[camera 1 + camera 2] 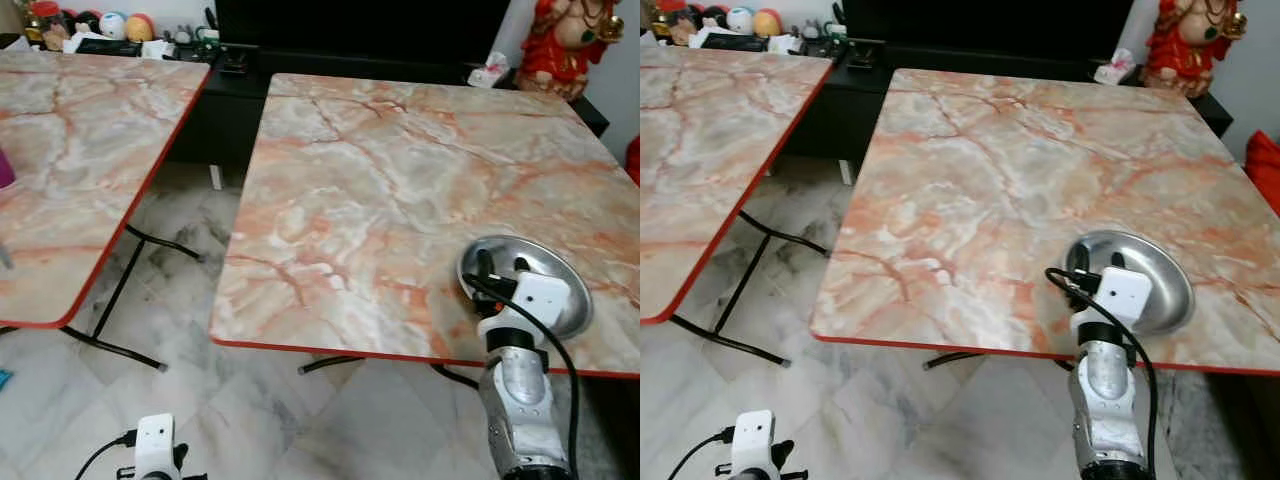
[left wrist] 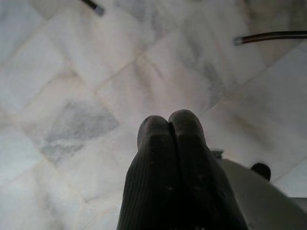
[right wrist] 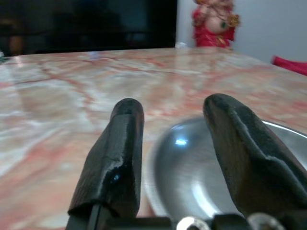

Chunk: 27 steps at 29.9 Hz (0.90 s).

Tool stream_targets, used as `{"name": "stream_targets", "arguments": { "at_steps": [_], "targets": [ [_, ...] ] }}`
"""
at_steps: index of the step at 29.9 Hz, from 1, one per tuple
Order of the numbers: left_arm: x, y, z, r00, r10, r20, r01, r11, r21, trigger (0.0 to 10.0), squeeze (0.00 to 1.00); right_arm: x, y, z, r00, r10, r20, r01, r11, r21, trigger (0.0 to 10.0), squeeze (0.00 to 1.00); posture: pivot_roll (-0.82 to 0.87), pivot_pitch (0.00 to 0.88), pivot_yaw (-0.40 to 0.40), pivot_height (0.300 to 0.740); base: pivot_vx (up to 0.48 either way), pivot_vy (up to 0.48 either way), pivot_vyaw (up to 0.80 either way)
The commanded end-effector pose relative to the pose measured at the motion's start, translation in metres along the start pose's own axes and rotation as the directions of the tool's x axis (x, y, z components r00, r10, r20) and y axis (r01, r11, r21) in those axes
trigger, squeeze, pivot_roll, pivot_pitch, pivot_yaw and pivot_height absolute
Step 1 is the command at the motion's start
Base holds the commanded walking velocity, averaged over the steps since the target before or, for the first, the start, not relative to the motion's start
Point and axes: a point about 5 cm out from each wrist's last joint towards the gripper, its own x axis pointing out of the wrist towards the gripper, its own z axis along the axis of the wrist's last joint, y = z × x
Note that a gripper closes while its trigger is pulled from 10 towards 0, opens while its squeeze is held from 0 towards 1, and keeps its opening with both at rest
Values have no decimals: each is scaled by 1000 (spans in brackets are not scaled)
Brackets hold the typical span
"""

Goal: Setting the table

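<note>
Marble-patterned, with a red edge, the counter (image 1: 380,200) carries the work at its near right corner. At that corner the right claw (image 3: 175,143) hangs low over the top, its two black fingers (image 3: 115,158) spread apart with nothing between them. Just beyond and beneath the fingertips lies a shiny steel plate (image 1: 1150,275), flat on the counter close to the near edge; its rim passes under the gap between the fingers, and I cannot tell whether either finger touches it. Behind the claw, the white wrist camera housing (image 1: 540,295) and a black cable (image 1: 560,360) lead back to the silver forearm.

Further out from the right claw, the far side of the counter meets a dark cabinet (image 1: 360,30), and a red and gold figurine (image 1: 565,40) stands beyond the far right corner. Well off to the claw's left, across a gap of pale marble floor (image 1: 190,230), stands a second counter (image 1: 70,150) of the same pattern on black metal legs.

Down low on the left, the left claw (image 2: 169,125) hangs over the floor with its fingers pressed together, holding nothing.
</note>
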Motion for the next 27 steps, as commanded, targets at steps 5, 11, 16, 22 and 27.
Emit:
{"name": "stream_targets", "arguments": {
  "at_steps": [5,11,16,22,27],
  "targets": [
    [-2,3,-7,1000,15,-18,-16,1000,-18,10000,0,4,7,4,1000,28,7,-28,1000,11,10000,0,103,104,-72,740,0,372,0],
    [-2,1,-7,1000,13,-15,-13,1000,-20,10000,0,5,9,4,999,35,7,-35,999,16,10000,0,100,107,-71,740,0,371,0],
    [-1,0,-4,1000,10,-9,-10,1000,-17,10000,0,6,11,5,999,45,9,-45,999,17,10000,0,99,110,-69,740,0,370,0],
    [-2,-1,-6,1000,10,-10,-10,1000,-18,10000,0,5,12,5,999,51,8,-51,999,18,10000,0,100,93,-73,740,0,372,0],
    [-2,-1,-8,1000,9,-18,-9,1000,-15,10000,0,3,14,2,998,56,0,-56,998,19,10000,0,106,44,-68,740,0,373,0]
  ]
}}
